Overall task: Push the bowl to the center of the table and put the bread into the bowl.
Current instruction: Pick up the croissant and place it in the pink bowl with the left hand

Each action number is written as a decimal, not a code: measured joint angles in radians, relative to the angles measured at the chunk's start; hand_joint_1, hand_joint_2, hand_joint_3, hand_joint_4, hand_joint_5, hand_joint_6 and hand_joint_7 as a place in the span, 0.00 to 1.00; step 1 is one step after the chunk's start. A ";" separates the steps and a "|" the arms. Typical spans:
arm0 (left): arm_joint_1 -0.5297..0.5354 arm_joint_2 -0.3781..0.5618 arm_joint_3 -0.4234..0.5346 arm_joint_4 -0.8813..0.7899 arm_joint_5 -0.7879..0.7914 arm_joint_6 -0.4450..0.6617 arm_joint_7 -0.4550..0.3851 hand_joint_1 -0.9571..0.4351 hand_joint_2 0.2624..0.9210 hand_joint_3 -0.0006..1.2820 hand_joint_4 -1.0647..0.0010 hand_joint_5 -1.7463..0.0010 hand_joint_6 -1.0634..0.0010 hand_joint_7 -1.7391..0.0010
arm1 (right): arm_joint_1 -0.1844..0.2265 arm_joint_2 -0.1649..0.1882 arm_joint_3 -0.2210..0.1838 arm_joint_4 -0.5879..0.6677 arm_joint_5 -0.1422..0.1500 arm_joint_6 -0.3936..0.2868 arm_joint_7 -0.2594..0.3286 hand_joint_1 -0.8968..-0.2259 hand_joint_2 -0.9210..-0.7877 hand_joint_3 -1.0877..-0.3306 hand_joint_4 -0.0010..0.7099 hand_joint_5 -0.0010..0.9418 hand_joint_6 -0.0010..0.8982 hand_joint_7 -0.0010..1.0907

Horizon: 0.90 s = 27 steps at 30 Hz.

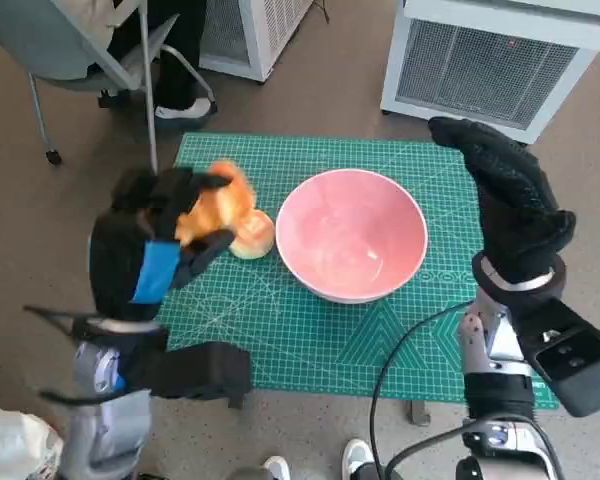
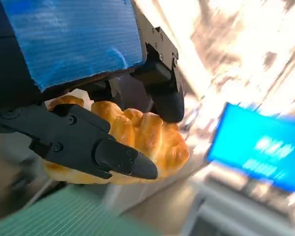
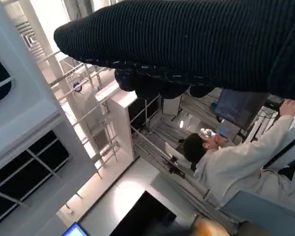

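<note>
A pink bowl (image 1: 351, 234) stands near the middle of the green cutting mat (image 1: 310, 330). My left hand (image 1: 158, 240) grips a golden croissant-like bread (image 1: 217, 205) lifted over the mat's left part, left of the bowl. The left wrist view shows the black fingers (image 2: 103, 147) wrapped around that bread (image 2: 147, 135). A second, paler round bread (image 1: 252, 234) lies on the mat touching the bowl's left side. My right hand (image 1: 508, 195), in the black glove (image 3: 187, 44), hangs raised to the right of the bowl, fingers stretched out, holding nothing.
The mat covers the small table. A grey chair (image 1: 90, 50) with a person's feet stands beyond the far left corner, and a white cabinet (image 1: 490, 60) stands beyond the far right. A person in white (image 3: 236, 167) sits at a desk in the right wrist view.
</note>
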 measured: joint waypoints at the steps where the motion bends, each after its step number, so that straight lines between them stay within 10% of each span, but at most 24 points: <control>1: -0.026 -0.008 -0.011 0.014 0.005 -0.008 0.006 0.69 1.00 0.02 0.30 0.33 0.35 0.41 | 0.000 0.000 -0.001 0.000 0.000 0.001 0.000 0.46 0.00 0.47 0.38 0.00 0.03 0.57; 13: -0.274 -0.038 -0.152 0.301 0.005 -0.141 -0.003 0.69 0.99 0.01 0.23 0.46 0.39 0.31 | 0.003 -0.004 -0.006 -0.004 -0.001 0.004 0.000 0.46 0.00 0.47 0.37 0.00 0.02 0.58; 27: -0.461 -0.093 -0.278 0.823 -0.043 -0.285 -0.030 0.69 1.00 0.03 0.31 0.31 0.39 0.40 | 0.021 -0.011 -0.017 -0.036 -0.010 0.004 -0.011 0.46 0.00 0.45 0.36 0.00 0.00 0.60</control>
